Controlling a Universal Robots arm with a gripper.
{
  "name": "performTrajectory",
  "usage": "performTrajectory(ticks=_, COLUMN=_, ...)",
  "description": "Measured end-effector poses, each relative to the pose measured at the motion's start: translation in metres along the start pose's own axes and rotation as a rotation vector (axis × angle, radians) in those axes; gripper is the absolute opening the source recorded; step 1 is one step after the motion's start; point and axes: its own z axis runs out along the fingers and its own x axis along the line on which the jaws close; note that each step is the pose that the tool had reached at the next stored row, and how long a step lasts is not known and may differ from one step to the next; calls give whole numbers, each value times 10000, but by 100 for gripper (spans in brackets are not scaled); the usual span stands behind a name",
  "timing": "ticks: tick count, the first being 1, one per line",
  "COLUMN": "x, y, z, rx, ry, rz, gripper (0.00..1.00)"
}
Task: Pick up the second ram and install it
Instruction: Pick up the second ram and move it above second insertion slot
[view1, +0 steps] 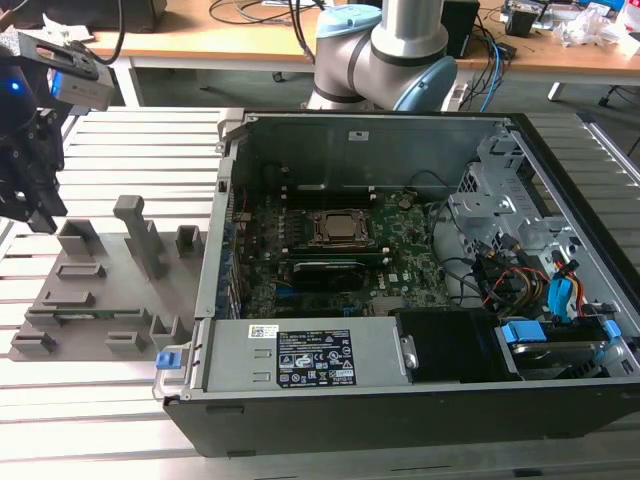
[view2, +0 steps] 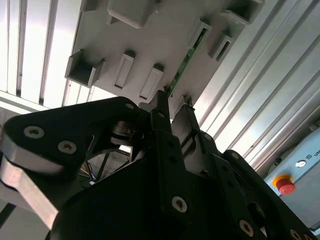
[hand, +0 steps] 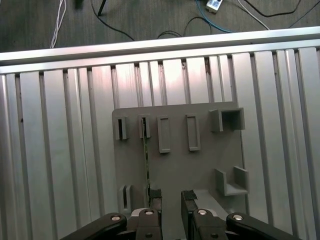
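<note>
One second ram (hand: 146, 160) stands in one holder (hand: 200, 170), beneath one gripper (hand: 172, 194).

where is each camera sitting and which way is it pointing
Exterior view: off the arm, looking down on the open computer case and grey holder plate; shows the arm's base and the hand.
First wrist view: on the wrist, looking straight down past the hand at the plate and the second ram slotted edge-on.
Second wrist view: on the wrist, looking slantwise along the hand.
Shared: both wrist views show the open hand, plate and ram.
</note>
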Motion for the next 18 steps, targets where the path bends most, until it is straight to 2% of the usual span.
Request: performTrajectory(ticks=18, x=2, y=-6, z=126, rx=0, ry=0, rz=0, gripper=30)
